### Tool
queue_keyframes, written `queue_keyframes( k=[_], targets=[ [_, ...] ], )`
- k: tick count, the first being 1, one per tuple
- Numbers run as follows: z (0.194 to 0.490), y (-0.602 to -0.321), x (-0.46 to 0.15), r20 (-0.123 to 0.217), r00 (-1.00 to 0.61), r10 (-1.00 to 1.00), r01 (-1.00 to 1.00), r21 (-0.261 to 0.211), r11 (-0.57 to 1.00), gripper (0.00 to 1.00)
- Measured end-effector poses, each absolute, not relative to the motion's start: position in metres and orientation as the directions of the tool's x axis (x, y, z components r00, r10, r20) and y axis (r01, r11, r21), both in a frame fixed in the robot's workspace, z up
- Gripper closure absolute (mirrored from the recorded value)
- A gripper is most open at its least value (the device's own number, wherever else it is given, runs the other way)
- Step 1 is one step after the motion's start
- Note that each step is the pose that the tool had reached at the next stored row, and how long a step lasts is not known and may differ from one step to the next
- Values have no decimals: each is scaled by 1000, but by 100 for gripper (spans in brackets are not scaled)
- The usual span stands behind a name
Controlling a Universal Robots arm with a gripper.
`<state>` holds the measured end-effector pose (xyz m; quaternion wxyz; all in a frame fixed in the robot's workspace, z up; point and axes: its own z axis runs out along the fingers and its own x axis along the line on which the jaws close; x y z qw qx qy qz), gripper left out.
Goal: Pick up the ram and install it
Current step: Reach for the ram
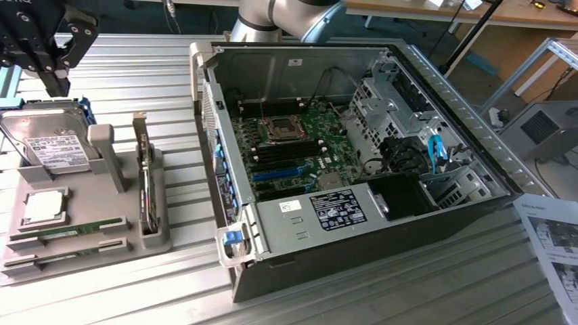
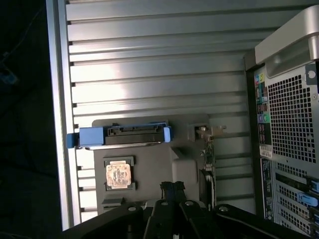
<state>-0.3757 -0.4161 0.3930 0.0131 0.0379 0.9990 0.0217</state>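
Two thin green ram sticks lie side by side in the front slots of the grey tray (image 1: 91,261): one ram stick (image 1: 70,230) and, nearer the front edge, another (image 1: 61,256). I cannot tell them apart. My black gripper (image 1: 56,84) hangs high over the tray's far end, above the hard drive (image 1: 50,145), well away from both sticks. In the wrist view the fingertips (image 2: 167,187) meet, so the gripper (image 2: 172,188) is shut and holds nothing. The open computer case (image 1: 271,233) shows its motherboard (image 1: 312,132) with black memory slots (image 1: 287,150).
The tray also holds a square silver processor (image 1: 43,206) (image 2: 118,174), the hard drive in its blue caddy (image 2: 119,135) and an upright card (image 1: 145,193). A printed sheet (image 1: 553,247) lies at the exterior view's right. Everything rests on a ribbed metal table (image 1: 145,68).
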Motion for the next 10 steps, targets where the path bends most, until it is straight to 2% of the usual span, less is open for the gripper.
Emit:
queue_keyframes(
  k=[10],
  targets=[
    [393, -442, -377, -24, -997, 76, 75, 44, 996, 89]
  ],
)
